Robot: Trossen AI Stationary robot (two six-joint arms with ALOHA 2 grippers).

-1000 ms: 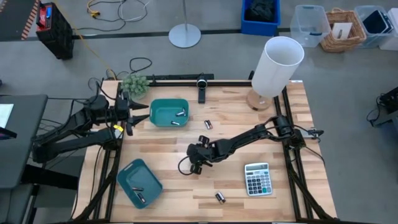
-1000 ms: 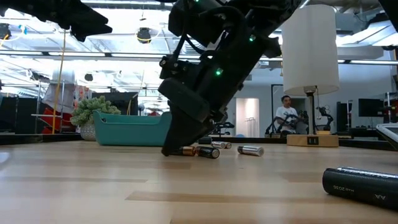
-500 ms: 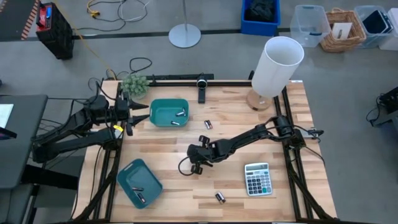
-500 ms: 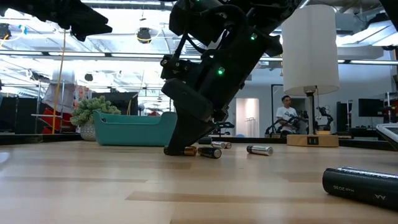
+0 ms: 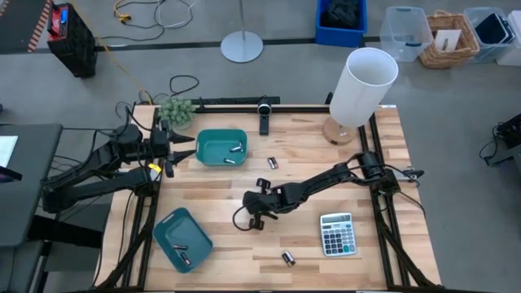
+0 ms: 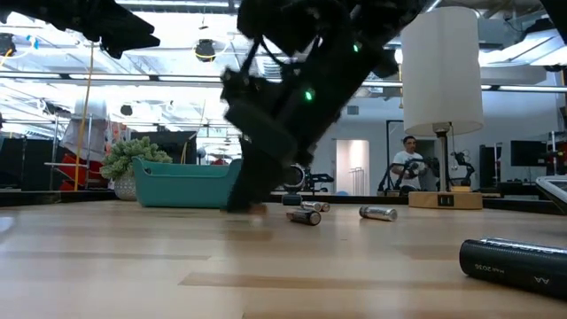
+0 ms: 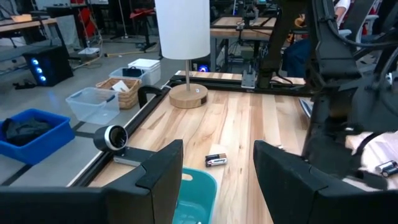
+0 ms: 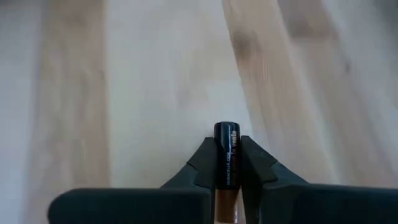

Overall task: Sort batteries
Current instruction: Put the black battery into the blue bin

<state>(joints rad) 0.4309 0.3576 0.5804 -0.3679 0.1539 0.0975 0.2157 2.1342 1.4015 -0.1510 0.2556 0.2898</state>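
My right gripper (image 5: 254, 220) is at the middle of the table, slanting down, shut on a dark-and-copper battery (image 8: 226, 155). Other batteries lie loose on the wood: one (image 5: 272, 163) near the far teal bin (image 5: 221, 146), one (image 5: 287, 258) near the front edge, and several (image 6: 307, 216) in the low view. More batteries (image 5: 236, 148) lie in the far bin, and others (image 5: 182, 254) in the near teal bin (image 5: 182, 238). My left gripper (image 5: 183, 146) waits open, above the table's left edge beside the far bin. My right gripper pinches the battery's two long sides (image 8: 226, 168) between its fingers (image 8: 255, 165). The battery lies along the fingers, and its dark end (image 8: 225, 129) sticks out past their tips. The fingers slant down from the table's right. I cannot tell whether the battery is clear of the wood.
A grey calculator (image 5: 337, 234) lies at the front right. A white lamp (image 5: 362, 89) on a wooden base stands at the far right corner, and a small plant (image 5: 176, 111) at the far left. A black camera (image 5: 264, 110) sits on the far rail.
My right gripper has shut on the battery that lay between its fingers and has shifted a little toward the table's left with it. A silvery battery beyond it has rolled slightly toward the right.
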